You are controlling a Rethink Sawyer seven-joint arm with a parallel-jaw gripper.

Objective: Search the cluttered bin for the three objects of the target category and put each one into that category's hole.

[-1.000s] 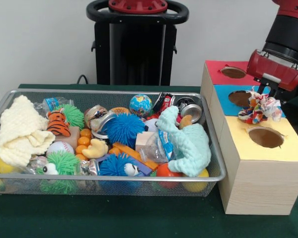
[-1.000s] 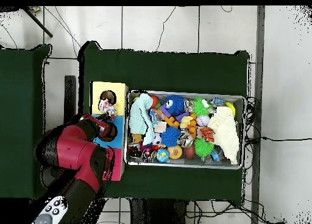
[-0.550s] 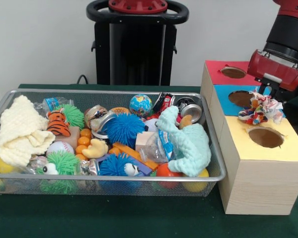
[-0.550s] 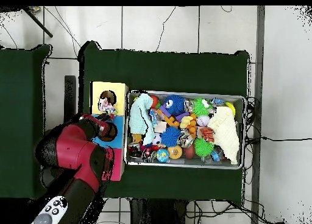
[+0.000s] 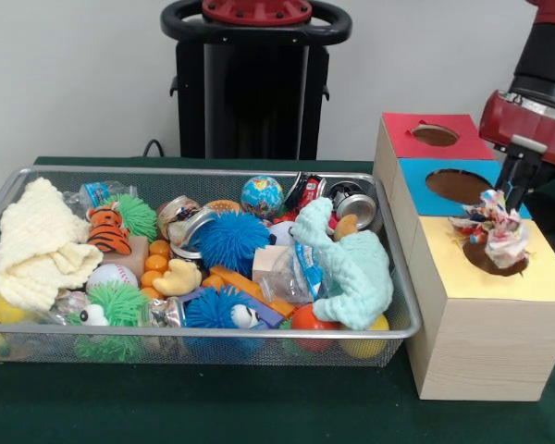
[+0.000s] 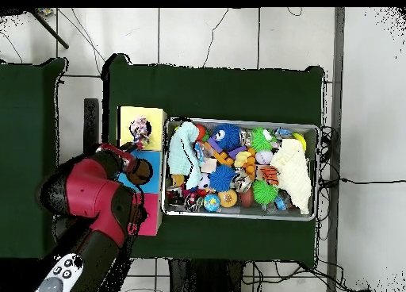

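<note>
Front view: a multicoloured rag toy [image 5: 493,234] hangs from the claw just above the yellow hole [image 5: 496,258] of the wooden box [image 5: 472,314], bunched with no clear long axis. The claw [image 5: 519,176] above is closed. Beside it, the wire bin [image 5: 203,338] brims with toys.

A green-covered surface [image 5: 259,407] carries two things: a wire-mesh bin [image 5: 166,347] full of toys on the left, and just beside it, to the right, a wooden box [image 5: 481,342] with red, blue and yellow tops.
</note>
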